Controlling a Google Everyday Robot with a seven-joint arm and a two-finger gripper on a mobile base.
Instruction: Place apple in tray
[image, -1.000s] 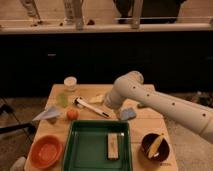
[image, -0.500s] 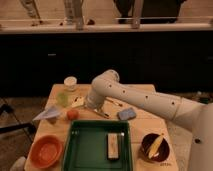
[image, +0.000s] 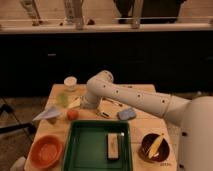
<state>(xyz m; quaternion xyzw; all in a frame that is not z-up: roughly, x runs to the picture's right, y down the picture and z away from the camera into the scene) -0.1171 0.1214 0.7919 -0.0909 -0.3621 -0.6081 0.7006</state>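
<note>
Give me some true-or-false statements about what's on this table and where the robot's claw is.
The apple lies inside the tray. False: it sits on the table beside the tray's far left corner.
The gripper hangs close to the apple, holding nothing. True.
The orange bowl stands right of the tray. False: it stands left of it.
The dark bowl holds something yellow. True.

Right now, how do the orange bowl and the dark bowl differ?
Colour: the orange bowl is bright, the dark bowl near black. Place: orange bowl left of the tray, dark bowl right. Contents: dark bowl holds a yellowish item; orange bowl shows none distinct. Both are round. The gripper sits by the apple, away from both.
</note>
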